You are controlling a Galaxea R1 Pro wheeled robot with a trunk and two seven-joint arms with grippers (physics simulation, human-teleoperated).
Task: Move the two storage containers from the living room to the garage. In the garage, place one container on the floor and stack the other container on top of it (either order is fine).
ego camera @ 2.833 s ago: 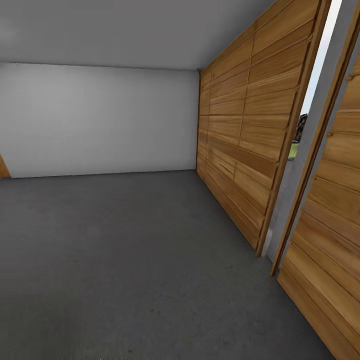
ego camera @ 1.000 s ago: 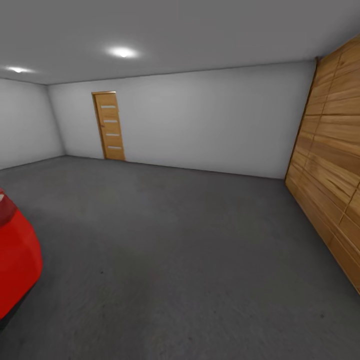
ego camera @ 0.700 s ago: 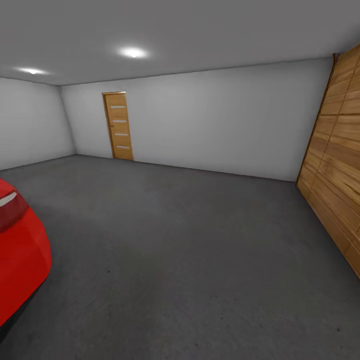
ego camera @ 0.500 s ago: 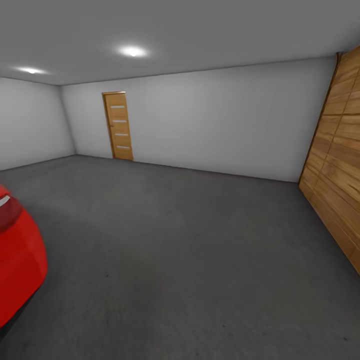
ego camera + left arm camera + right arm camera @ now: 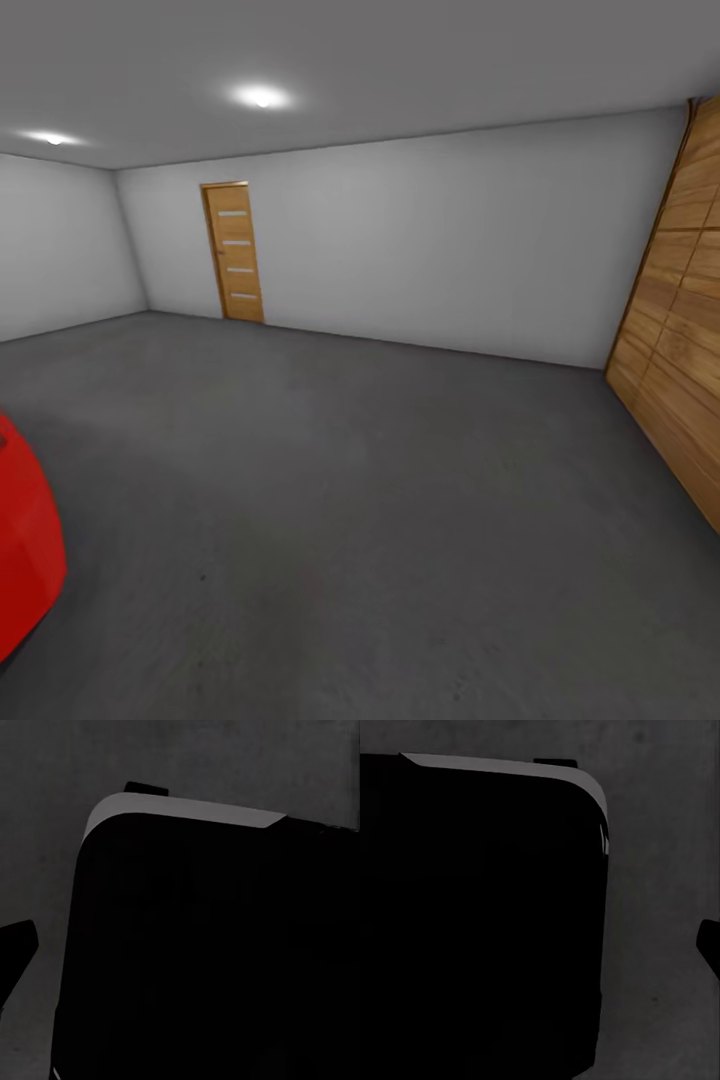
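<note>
I am in the garage. Its dark grey concrete floor stretches ahead to pale grey walls. The wide door of horizontal wooden slats runs along the right side. The two storage containers are out of view, and so is the living room. In both wrist views I look down on the same speckled floor, with the robot's black base covering most of each picture.
A red car's rounded body juts in at the lower left. A narrow wooden door with glass strips stands in the far wall. Open floor lies between the car and the slatted door.
The camera has swung left, away from the slatted door and its gap, onto the wide room. Over the last second the red car has slid further toward the picture's left edge.
</note>
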